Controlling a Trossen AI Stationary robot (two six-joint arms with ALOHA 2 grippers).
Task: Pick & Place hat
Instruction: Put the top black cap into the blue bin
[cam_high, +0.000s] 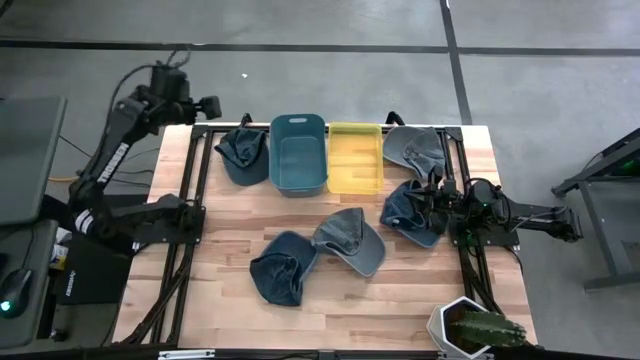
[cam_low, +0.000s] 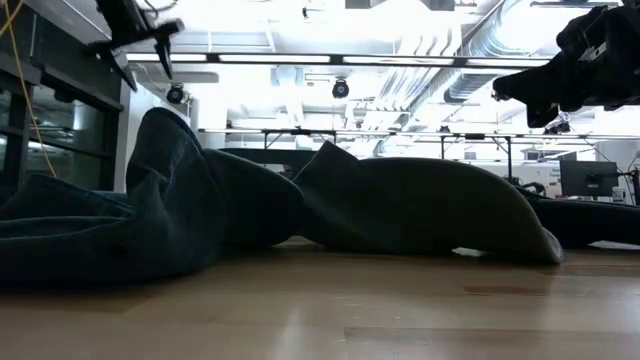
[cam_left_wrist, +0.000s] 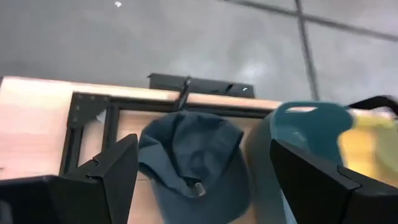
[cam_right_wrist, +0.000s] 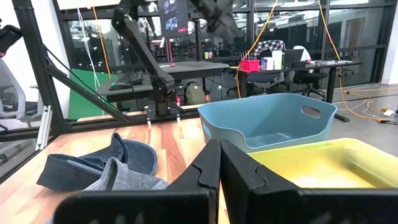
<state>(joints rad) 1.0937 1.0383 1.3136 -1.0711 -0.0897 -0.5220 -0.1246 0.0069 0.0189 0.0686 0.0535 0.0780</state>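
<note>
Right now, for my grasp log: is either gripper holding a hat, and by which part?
Neither. The left gripper is open above a hat; the right gripper is shut and empty.

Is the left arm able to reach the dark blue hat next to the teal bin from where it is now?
Probably yes. The left pincer is open and hangs above the dark blue hat, beside the teal bin. In the left wrist view nothing lies between its fingers and the hat.

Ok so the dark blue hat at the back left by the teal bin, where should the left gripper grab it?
Probably from straight above, at the crown. The dark blue hat lies flat on the table, crown up and softly bulged, so there is fabric to pinch. The left gripper is open above it, fingers either side. The teal bin sits close beside it, so avoid that side.
</note>
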